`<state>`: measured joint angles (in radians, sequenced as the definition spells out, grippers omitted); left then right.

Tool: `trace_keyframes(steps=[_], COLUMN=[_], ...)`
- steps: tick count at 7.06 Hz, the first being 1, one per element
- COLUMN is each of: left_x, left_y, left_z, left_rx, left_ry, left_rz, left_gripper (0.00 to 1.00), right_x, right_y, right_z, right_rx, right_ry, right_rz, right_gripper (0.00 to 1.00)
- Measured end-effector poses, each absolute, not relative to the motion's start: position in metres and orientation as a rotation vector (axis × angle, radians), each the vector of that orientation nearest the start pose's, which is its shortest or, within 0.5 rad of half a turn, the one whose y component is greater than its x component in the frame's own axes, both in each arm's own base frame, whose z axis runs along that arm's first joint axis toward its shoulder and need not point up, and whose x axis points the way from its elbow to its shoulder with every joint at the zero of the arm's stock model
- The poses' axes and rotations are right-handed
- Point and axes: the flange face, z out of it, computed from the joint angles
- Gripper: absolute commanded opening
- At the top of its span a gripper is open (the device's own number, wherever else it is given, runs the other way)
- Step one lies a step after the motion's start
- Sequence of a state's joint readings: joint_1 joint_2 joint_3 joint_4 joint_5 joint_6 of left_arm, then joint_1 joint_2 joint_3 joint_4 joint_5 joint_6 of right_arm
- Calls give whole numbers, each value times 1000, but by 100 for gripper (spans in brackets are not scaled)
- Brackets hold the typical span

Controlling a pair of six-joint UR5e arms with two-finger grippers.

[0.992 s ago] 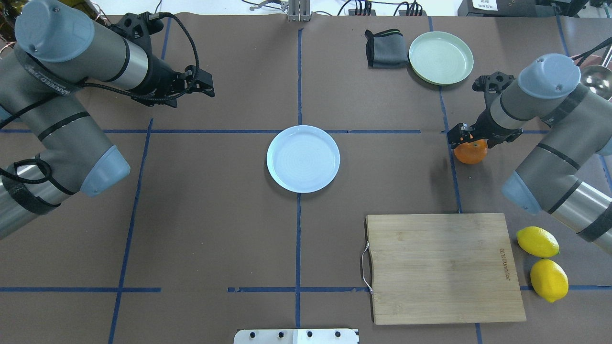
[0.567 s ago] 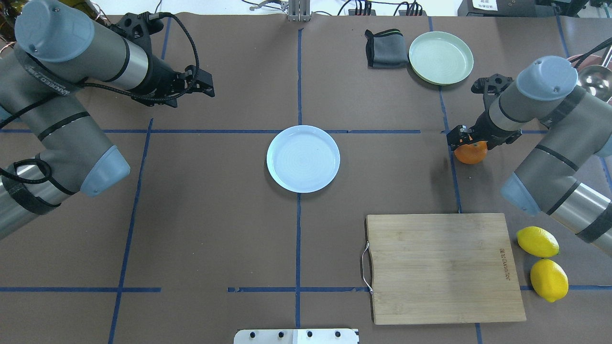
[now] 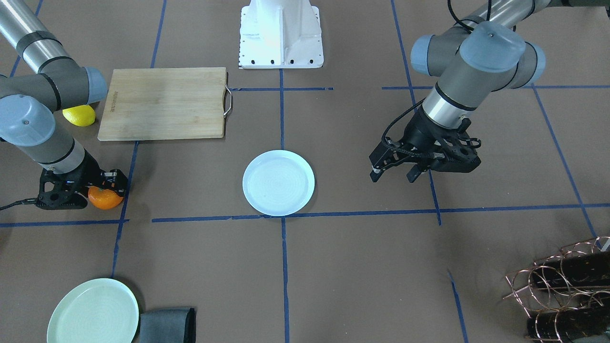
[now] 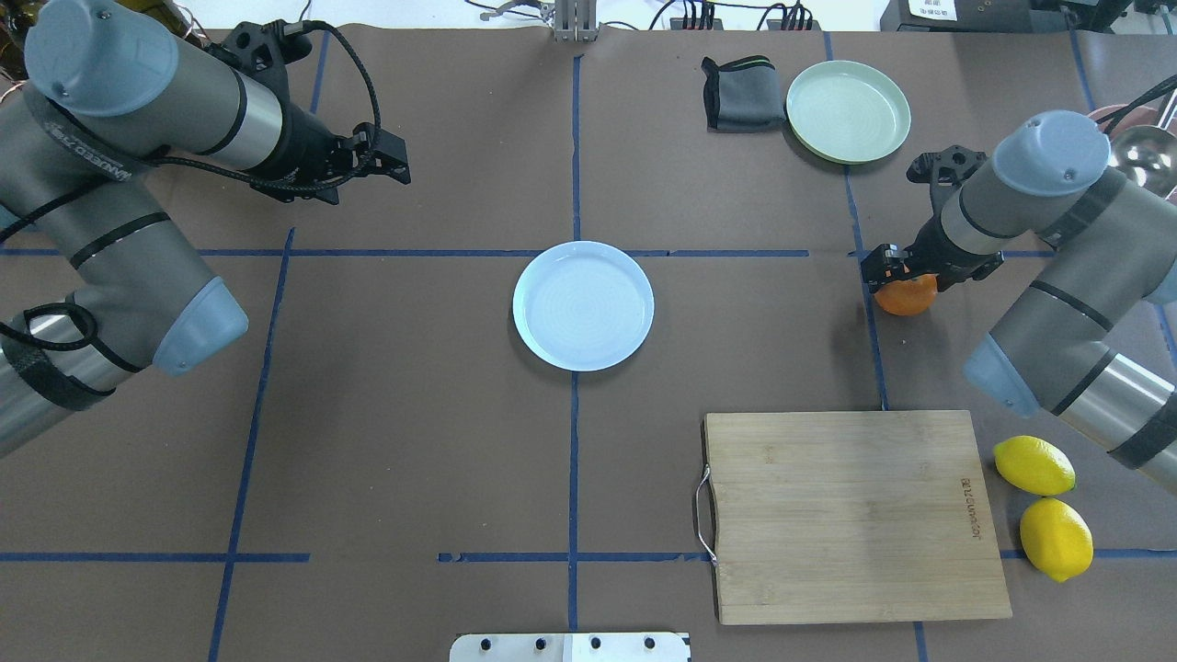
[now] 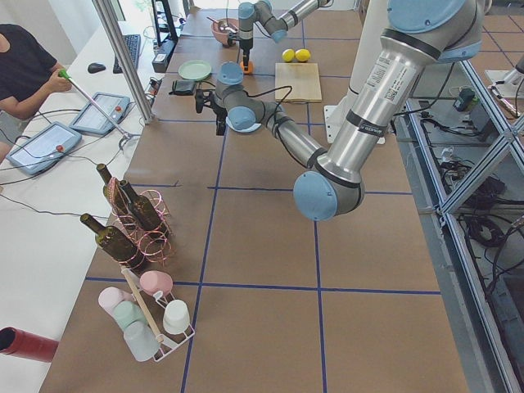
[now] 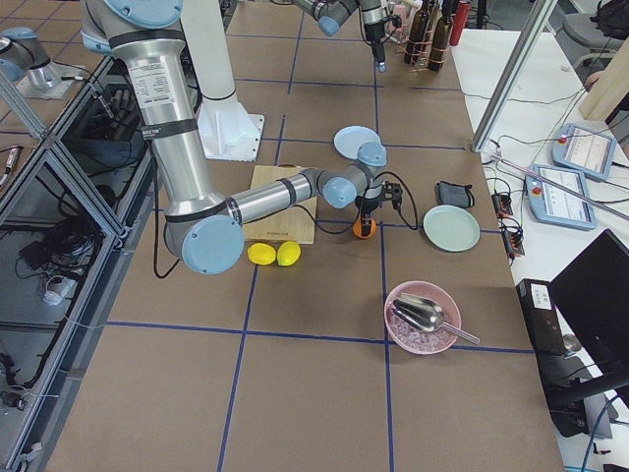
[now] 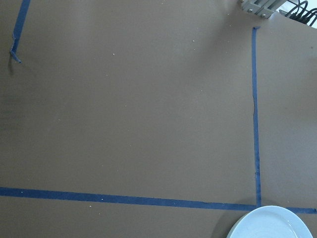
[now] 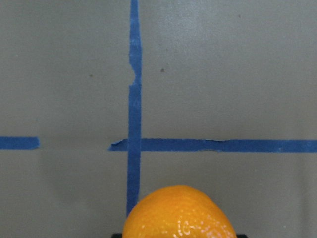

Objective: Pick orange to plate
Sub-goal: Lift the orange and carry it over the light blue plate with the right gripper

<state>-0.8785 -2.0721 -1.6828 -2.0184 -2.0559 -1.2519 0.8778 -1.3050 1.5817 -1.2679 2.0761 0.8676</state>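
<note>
The orange (image 4: pixel 908 300) rests on the brown table at the right, beside a crossing of blue tape lines. My right gripper (image 4: pixel 904 276) is down over it, open, one finger on each side of the fruit (image 3: pixel 105 199). The right wrist view shows the orange (image 8: pixel 178 214) at its bottom edge, with the dark fingertips just showing on either side. The pale bluish-white plate (image 4: pixel 583 305) lies bare at the table's middle, well to the left of the orange. My left gripper (image 4: pixel 402 163) hovers open at the far left with nothing in it, and the plate's rim (image 7: pixel 272 225) shows in its wrist view.
A mint-green plate (image 4: pixel 848 110) and a folded grey cloth (image 4: pixel 740 92) lie at the back right. Nearer the front right are a wooden cutting board (image 4: pixel 855 515) and two lemons (image 4: pixel 1034 464). A pink bowl with a ladle (image 6: pixel 423 317) stands beyond the orange.
My right gripper has begun to close over the orange, which has not moved. The left arm has shifted slightly toward the back.
</note>
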Motion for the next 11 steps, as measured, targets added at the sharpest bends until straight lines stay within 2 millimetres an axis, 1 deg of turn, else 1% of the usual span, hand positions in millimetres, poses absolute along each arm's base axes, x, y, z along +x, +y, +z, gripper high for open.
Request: trace_keyframes(steps=[1,2,3,4,5,6,7,8,9,10,11], left_x=[338,321,297,269,237,208,188,173,163,158,156], left_y=[-560,-568,-577,-587,-593,-595,-592,-582,-571,-562,-558], left_z=[268,275,289,305,324,342,357,368,381,400,413], left_rx=[221,236,265,303,350,393,419,434,441,434,424], left_ry=[1107,1091,1048,997,946,901,871,856,840,818,803], left_rz=[-222,-189,-148,-104,-53,0,33,50,76,102,115], left_gripper=[100,100,100,100,100,100,100,100,100,100,100], right_x=[-328,-324,-323,-335,-366,-404,-440,-472,-496,-518,-538], right_y=[-530,-527,-524,-523,-517,-509,-504,-500,-496,-493,-494], right_z=[469,449,417,378,338,304,282,268,257,247,239], right_rx=[74,93,107,106,92,90,104,118,122,123,121], right_ry=[-766,-791,-834,-887,-937,-966,-969,-962,-959,-955,-946], right_rz=[17,26,65,113,144,156,155,147,134,121,120], right_gripper=[0,0,0,0,0,0,0,0,0,0,0])
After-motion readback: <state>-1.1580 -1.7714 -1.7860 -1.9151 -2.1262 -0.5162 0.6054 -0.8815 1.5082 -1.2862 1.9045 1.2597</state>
